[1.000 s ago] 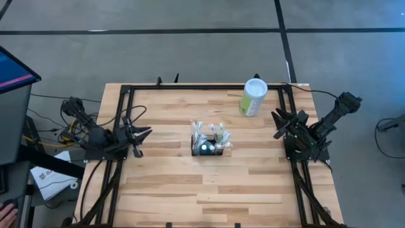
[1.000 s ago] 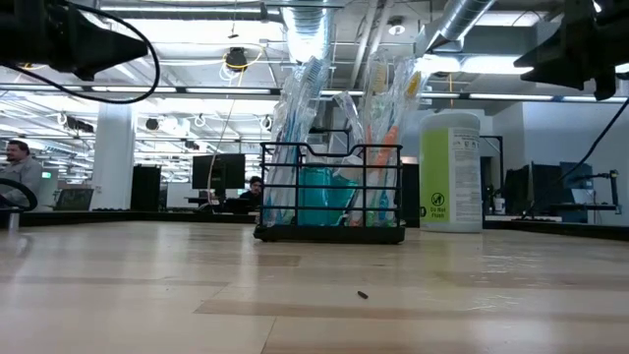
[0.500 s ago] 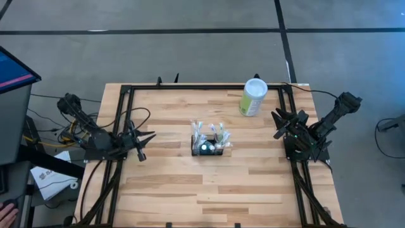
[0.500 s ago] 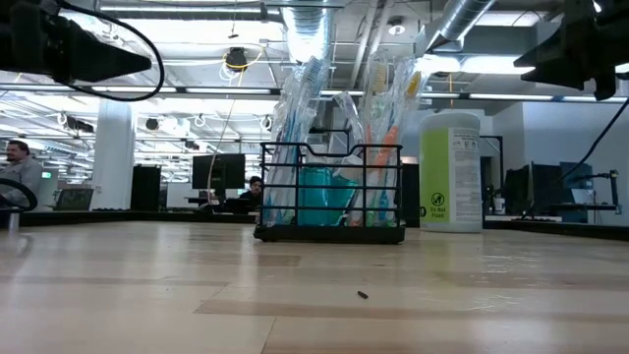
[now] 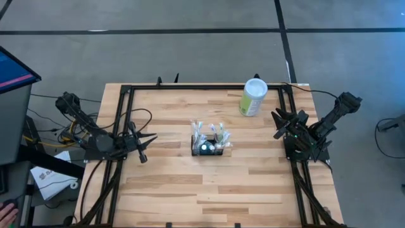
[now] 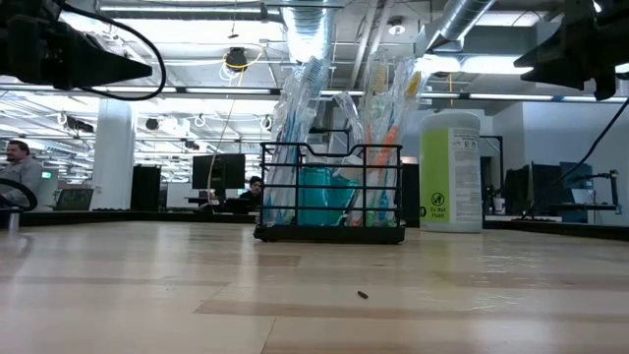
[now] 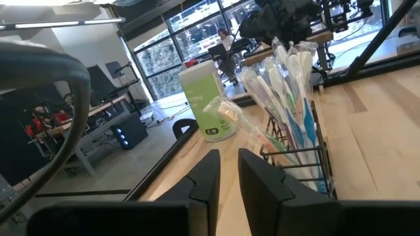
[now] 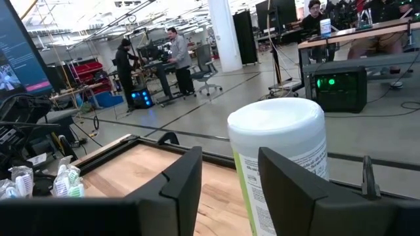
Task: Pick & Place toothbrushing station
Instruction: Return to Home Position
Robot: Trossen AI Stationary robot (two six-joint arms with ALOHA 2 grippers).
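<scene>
Black wire-mesh toothbrushing station [image 5: 209, 149]: a small rectangular caddy with low walls, standing flat near the middle of the surface, well apart from both hands; the low view [image 6: 329, 211] shows its base flat on the boards.
Toothbrushes [image 5: 212, 132]: a bunch of blue, orange and clear-wrapped ones stands upright in the caddy, heads up and well above its walls [image 6: 305, 108]; which compartment each is in cannot be told.
Pale-green cylindrical canister with white lid [image 5: 254, 96]: upright near the far edge, towards the right arm's side, apart from the caddy; in the low view [image 6: 450, 172] it shows just right of the caddy.
Light wooden plank surface [image 5: 190, 190]: bordered by a black metal frame [image 5: 190, 87].
Left hand [image 5: 144, 147]: off the left edge of the frame, pointing towards the caddy; its own camera [image 7: 228, 157] shows the two dark fingers only a narrow slit apart, with nothing between them.
Right hand [image 5: 276, 125]: by the frame's right edge, pointing inward; its fingers [image 8: 187, 174] stand wider apart, empty, with the canister [image 8: 282, 157] beyond them.
Dark speck [image 6: 363, 293]: lies on the boards in front of the caddy.
Person [image 6: 18, 162]: in the room behind, at the low view's left edge.
</scene>
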